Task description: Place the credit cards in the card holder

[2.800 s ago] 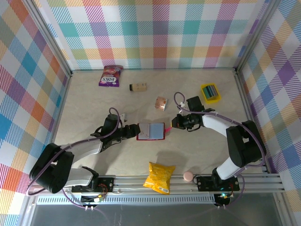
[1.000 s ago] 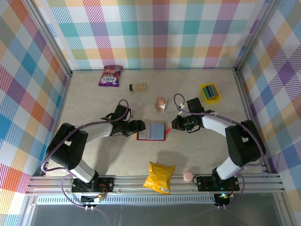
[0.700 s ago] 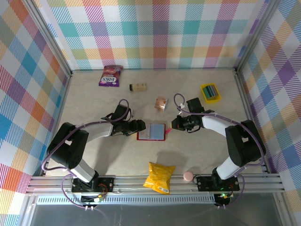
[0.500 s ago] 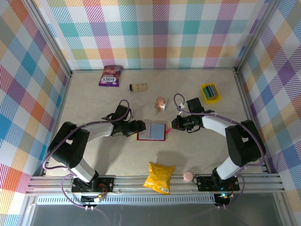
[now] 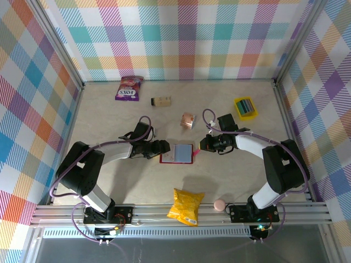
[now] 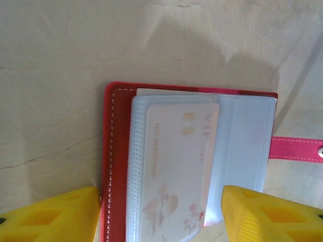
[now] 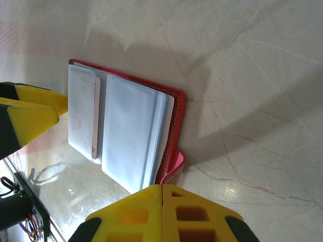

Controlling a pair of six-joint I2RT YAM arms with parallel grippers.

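Card holder (image 5: 176,153) laid open mid-bench, pale card (image 6: 176,166) part-way in sleeve. Left hand (image 6: 161,212) spread astride holder, likely to seat card. Right hand (image 7: 161,212) pressed together beside snap tab (image 6: 298,149), seemingly as brace.

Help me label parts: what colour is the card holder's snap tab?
Pink. The snap tab juts from the red card holder, clearest in the left wrist view.

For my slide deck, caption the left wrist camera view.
Open left gripper straddles the open red card holder, a pale VIP card lying across its clear pockets.
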